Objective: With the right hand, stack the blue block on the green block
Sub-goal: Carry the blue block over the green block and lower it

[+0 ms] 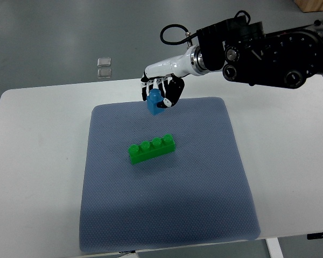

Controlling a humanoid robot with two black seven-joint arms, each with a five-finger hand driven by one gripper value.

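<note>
We see a white rectangular table (37, 161) on a grey smooth floor (70, 32), with a wooden piece (315, 4) at the top corner.

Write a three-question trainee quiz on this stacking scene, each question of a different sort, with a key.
1. True or false: the blue block already sits on the green block.
2. Which hand grips the blue block? A) left B) right C) neither
3. Fill in: the green block lies on the grey ____.

Key
1. False: it is held in the hand, apart from the green block, nearer the mat's far edge.
2. B: the arm enters from the picture's right.
3. Mat, spread on the white table.
</note>
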